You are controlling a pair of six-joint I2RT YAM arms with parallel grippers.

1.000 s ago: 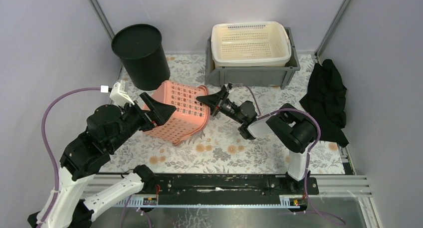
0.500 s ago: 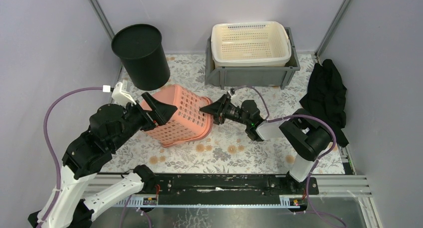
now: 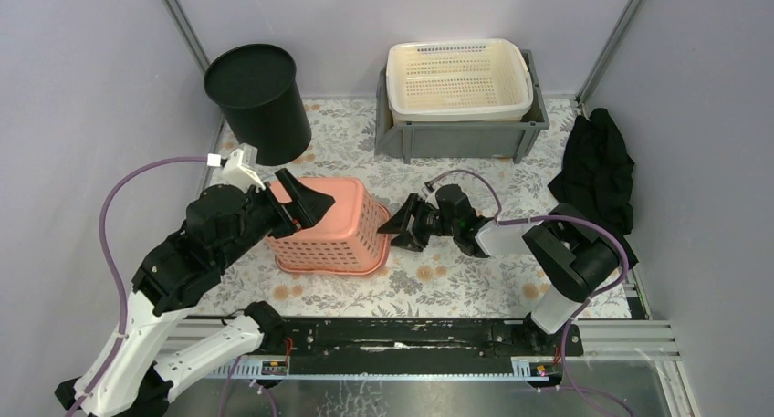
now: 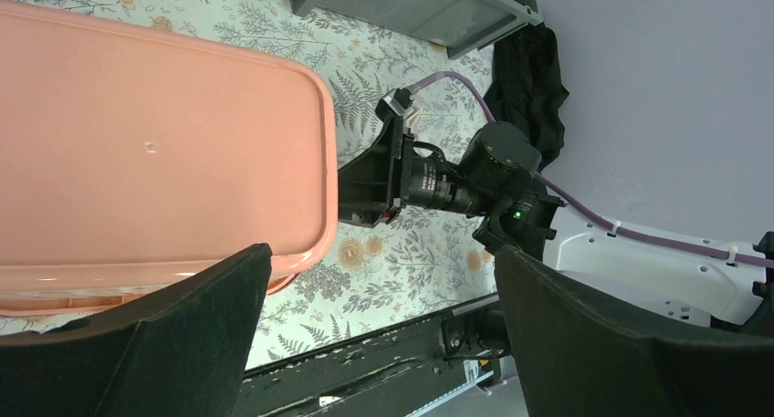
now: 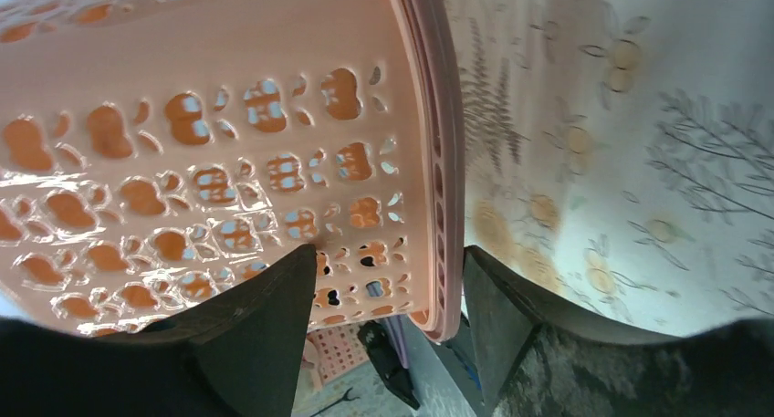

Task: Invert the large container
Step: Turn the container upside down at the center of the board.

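Since the large container [image 3: 333, 221] sits rim-down, base up, centre-left on the bench [image 3: 438, 276], the flip looks done. The left tool [image 3: 306, 201] gapes wide and empty over it. The right tool [image 3: 400, 230] stands parted at its right rim, gripping nothing. Only withdrawal seems left.

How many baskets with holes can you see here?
2: a pink basket upside down in the middle, and a cream basket nested in the grey bin at the back.

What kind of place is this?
Probably a robotics lab test cell: two arms bolted to a black rail, plain walls with metal posts, and props like the pink basket on a floral cloth.
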